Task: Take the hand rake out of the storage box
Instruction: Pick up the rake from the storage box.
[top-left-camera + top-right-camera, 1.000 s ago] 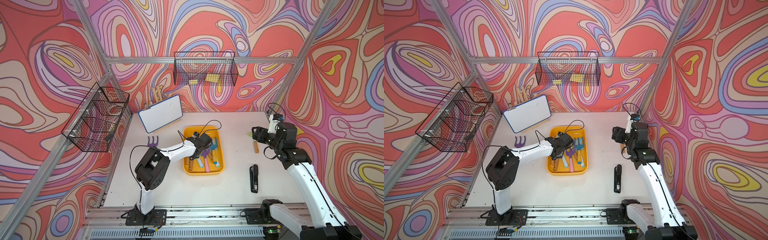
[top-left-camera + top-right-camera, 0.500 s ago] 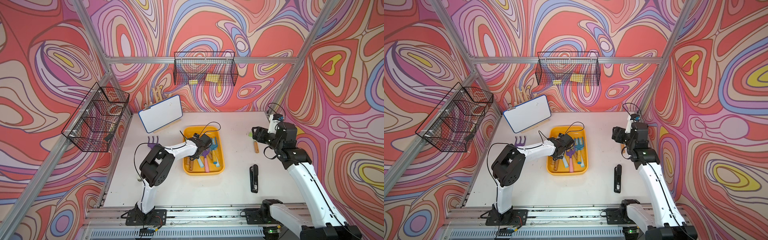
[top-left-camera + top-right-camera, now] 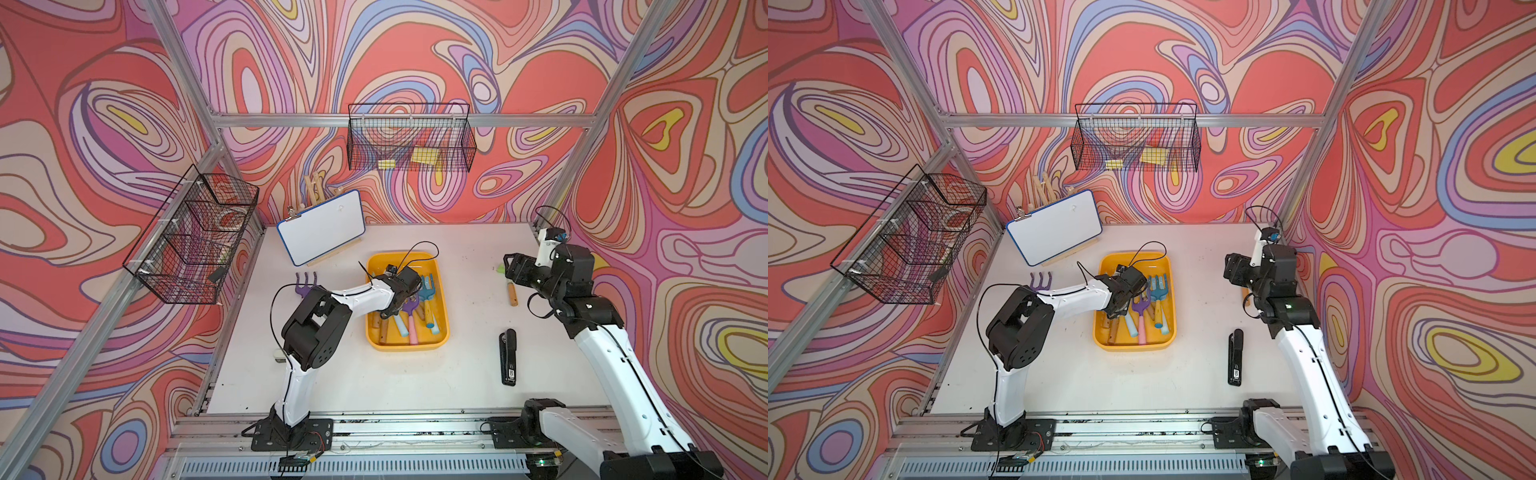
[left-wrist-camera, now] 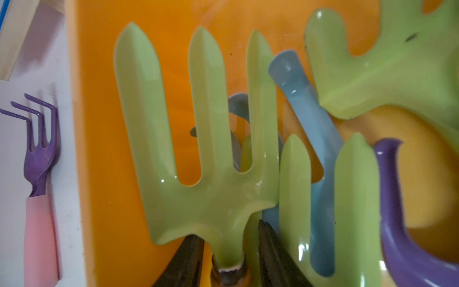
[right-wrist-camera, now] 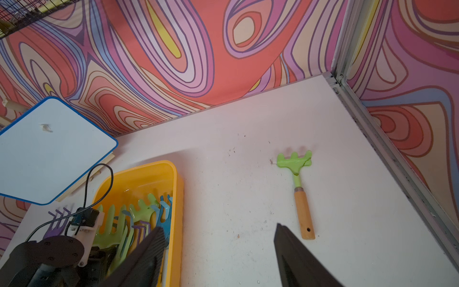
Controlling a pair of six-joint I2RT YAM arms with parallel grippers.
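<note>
Elbow (image 3: 316, 328) swung toward storage box (image 3: 407, 347), mid-worktop. My left gripper (image 4: 228, 231) straddles the neck of green hand rake (image 4: 206, 198) (clamped? I cannot tell). Risk: 1 blue tine (image 4: 305, 111) alongside snags on lift.

No word, number or brand is legible to me in any view. The black stapler (image 3: 508, 357), on the table to the right of the yellow tray (image 3: 409, 347), carries a small white label (image 3: 510, 375) near one end. Its print is too small for me to read in both top views. The whiteboard (image 3: 322, 226), standing behind the tray, shows me only a faint smudge and no writing.
</note>
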